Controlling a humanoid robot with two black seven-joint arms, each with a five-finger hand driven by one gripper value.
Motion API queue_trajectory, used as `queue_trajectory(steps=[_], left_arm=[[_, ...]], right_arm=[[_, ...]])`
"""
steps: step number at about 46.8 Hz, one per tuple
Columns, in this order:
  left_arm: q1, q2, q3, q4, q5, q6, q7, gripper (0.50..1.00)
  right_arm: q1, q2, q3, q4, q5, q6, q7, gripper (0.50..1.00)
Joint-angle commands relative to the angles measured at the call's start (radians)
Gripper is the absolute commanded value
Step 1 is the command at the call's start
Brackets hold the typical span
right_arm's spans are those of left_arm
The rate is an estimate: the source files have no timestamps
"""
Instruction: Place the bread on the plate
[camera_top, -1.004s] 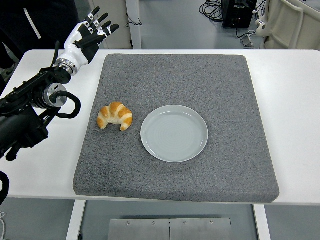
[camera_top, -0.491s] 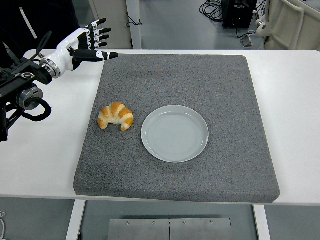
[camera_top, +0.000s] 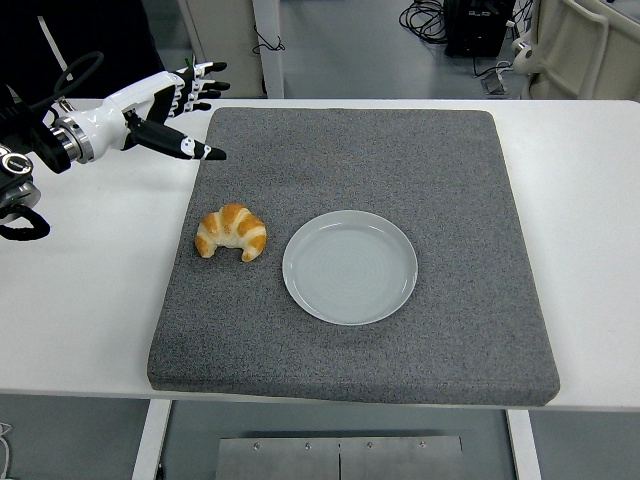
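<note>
On grey mat (camera_top: 400, 170), table (camera_top: 580, 180) centre-left: croissant (camera_top: 231, 232) lying just left of plate (camera_top: 349, 266), apart | left robot hand (camera_top: 170, 105) raised beyond, fingers spread, empty | likely light, flaky, crushable | best pinched gently across thick middle.

The left arm (camera_top: 30, 150) came in from the left edge, black at the joints and cables, with a white forearm shell and a metal ring at the wrist (camera_top: 68, 143). The left hand (camera_top: 160, 105) was held out flat above the table, palm turned sideways, pointing to the right. Its fingers (camera_top: 205, 85) were stretched straight and slightly spread, black with white bands, holding nothing. The thumb (camera_top: 190, 148) reached forward and lower, apart from the fingers.
</note>
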Motion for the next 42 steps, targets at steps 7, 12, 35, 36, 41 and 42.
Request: queue_trajectory(steps=[7, 12, 35, 36, 41, 42], left_arm=[[0.013, -0.002, 0.001, -0.01, 0.156, 0.0, -0.007, 0.968], [0.017, 0.001, 0.004, -0.038, 0.219, 0.0, -0.007, 0.966], [0.049, 0.012, 0.074, -0.071, 0.496, 0.127, -0.007, 0.965], [0.049, 0.01, 0.088, -0.071, 0.497, 0.139, -0.007, 0.965], [0.047, 0.01, 0.129, -0.071, 0.497, 0.181, -0.007, 0.965], [0.047, 0.008, 0.133, -0.071, 0.496, 0.182, -0.007, 0.965]], right_arm=[[0.0, 0.0, 0.0, 0.0, 0.0, 0.0, 0.0, 1.0], [0.0, 0.0, 0.0, 0.0, 0.0, 0.0, 0.0, 1.0], [0.0, 0.0, 0.0, 0.0, 0.0, 0.0, 0.0, 1.0], [0.0, 0.0, 0.0, 0.0, 0.0, 0.0, 0.0, 1.0], [0.0, 0.0, 0.0, 0.0, 0.0, 0.0, 0.0, 1.0], [0.0, 0.0, 0.0, 0.0, 0.0, 0.0, 0.0, 1.0]])
